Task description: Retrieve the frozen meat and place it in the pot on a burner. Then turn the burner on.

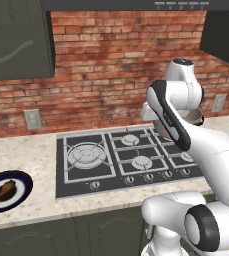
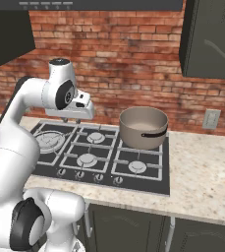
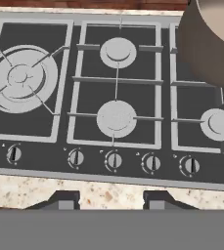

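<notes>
The frozen meat point(image 1: 6, 190), a small reddish-brown wedge, lies on a dark-rimmed plate point(image 1: 25, 181) on the counter, far left of the stove. The grey pot point(image 2: 143, 129) stands on the stove's back right burner; the arm partly hides the pot point(image 1: 195, 117) in the left base view, and the pot point(image 3: 211, 44) fills the hand view's top right corner. My gripper point(image 2: 72, 120) hangs above the stove's middle burners, left of the pot and far from the meat. In the hand view the gripper point(image 3: 108, 201) is open, with nothing between its fingertips point(image 3: 59, 200).
The black stove point(image 2: 148, 182) has several burners and a row of knobs point(image 3: 114, 160) along its front edge. A brick wall with outlets point(image 1: 32, 119) runs behind the speckled counter point(image 2: 207, 172). Dark cabinets point(image 2: 210, 39) hang overhead.
</notes>
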Controlling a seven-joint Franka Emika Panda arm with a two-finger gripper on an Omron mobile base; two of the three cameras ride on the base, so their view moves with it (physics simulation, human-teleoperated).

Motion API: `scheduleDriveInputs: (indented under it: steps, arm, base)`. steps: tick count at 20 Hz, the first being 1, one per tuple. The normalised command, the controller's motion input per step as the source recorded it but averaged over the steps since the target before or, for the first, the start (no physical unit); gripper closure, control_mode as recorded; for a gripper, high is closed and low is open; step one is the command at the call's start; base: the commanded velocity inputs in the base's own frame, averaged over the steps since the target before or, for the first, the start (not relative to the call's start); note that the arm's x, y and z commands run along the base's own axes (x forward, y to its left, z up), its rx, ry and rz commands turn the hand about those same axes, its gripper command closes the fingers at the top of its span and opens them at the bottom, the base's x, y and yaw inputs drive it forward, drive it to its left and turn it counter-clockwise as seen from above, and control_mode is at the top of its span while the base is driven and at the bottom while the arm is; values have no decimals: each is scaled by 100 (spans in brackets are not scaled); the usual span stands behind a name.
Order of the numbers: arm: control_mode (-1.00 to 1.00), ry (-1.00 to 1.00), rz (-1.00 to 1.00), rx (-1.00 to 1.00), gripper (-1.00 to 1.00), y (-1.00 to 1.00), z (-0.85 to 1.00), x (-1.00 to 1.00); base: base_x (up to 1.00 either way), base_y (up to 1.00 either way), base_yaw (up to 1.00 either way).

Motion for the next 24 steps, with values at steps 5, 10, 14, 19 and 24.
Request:
scheduleDriveInputs:
  steps: [5, 10, 14, 19, 24]
  arm:
    - [-100, 0, 0, 0, -100, 4, 0, 0]
    - [-100, 0, 0, 0, -100, 25, -1, 0]
    - [-100, 0, 0, 0, -100, 46, 0, 0]
    - [-100, 0, 0, 0, -100, 33, -4, 0]
    - [-100, 0, 0, 0, -100, 29, -7, 0]
  base:
    - [0, 0, 0]
    - [0, 0, 0]
    - [0, 0, 0]
    - [0, 0, 0]
    - [0, 0, 0]
